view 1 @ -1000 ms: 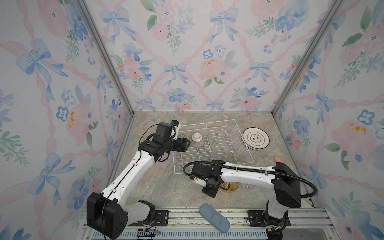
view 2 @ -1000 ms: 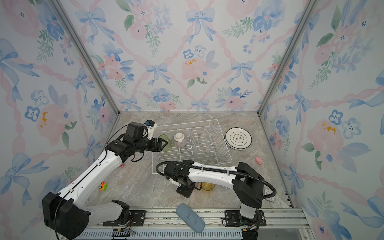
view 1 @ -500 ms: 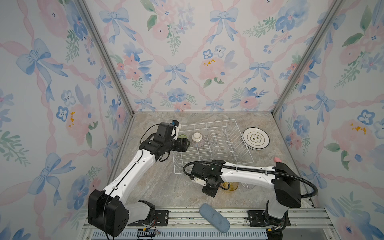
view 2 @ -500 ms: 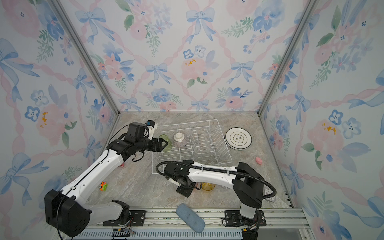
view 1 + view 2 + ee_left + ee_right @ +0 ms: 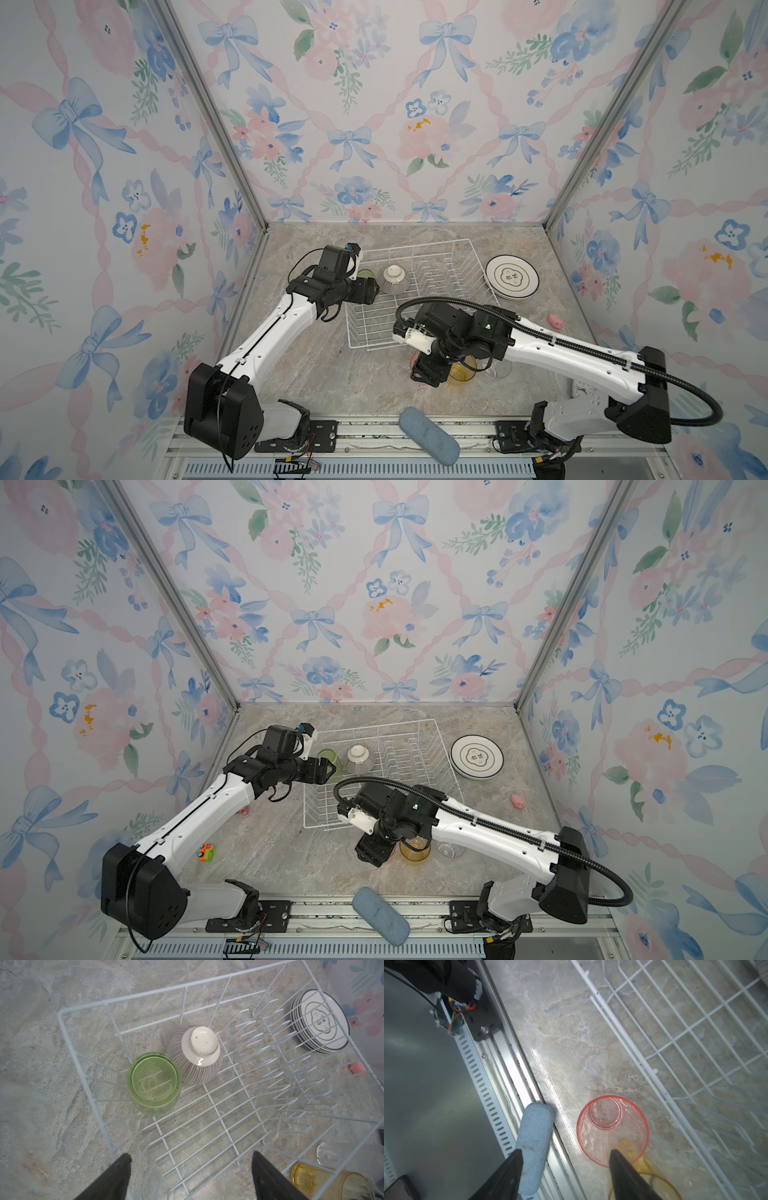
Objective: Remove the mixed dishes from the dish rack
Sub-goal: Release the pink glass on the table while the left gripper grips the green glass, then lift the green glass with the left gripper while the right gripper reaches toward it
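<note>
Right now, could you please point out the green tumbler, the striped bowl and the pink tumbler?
green tumbler (image 5: 153,1108): left wrist view, side wall.
striped bowl (image 5: 204,1042): left wrist view, white foot.
pink tumbler (image 5: 604,1114): right wrist view, inner bottom.

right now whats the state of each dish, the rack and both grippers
dish rack, plate slots empty
green tumbler, upside down in rack
striped bowl, upside down in rack
plates, stacked on table outside rack
pink tumbler, upright on table
yellow tumbler, on table outside rack
clear tumbler, on table
left gripper, open
right gripper, open

The right arm (image 5: 561,347) hides most of the pink tumbler (image 5: 413,360).
</note>
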{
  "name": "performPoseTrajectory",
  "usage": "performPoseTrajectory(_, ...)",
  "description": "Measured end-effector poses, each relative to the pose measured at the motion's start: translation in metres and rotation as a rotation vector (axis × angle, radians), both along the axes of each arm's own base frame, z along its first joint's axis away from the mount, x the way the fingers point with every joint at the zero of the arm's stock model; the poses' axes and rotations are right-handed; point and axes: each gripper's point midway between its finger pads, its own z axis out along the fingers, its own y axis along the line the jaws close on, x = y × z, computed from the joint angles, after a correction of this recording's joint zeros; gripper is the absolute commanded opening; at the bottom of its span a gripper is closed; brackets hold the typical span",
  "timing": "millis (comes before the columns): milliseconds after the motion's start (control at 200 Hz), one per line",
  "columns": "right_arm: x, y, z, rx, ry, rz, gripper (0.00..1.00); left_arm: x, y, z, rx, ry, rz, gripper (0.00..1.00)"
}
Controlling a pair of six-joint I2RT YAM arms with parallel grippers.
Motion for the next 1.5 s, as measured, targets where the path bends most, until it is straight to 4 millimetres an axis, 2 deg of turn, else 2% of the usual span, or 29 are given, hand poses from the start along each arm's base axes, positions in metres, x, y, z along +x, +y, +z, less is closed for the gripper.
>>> performPoseTrajectory(145,0.016,-0.014,0.018,0.088,-0.013,-0.082,0.73,0.013,0.002,-0.011,0.053,0.013,0.010,0.87)
performPoseTrajectory(325,0.030,-0.029,0.017,0.104,-0.013,-0.164,0.74,0.033,0.002,-0.026,0.112,0.035,0.019,0.87)
performPoseTrajectory(670,0.041,-0.042,0.019,0.134,-0.029,-0.225,0.74,0.057,0.004,-0.048,0.197,0.061,0.032,0.85)
performPoseTrajectory(1025,0.049,-0.049,0.007,0.133,-0.009,-0.261,0.75,0.076,-0.002,-0.072,0.233,0.097,0.019,0.82)
performPoseTrajectory(1500,0.060,-0.053,0.002,0.164,0.021,-0.295,0.75,0.081,-0.004,-0.078,0.251,0.103,0.019,0.76)
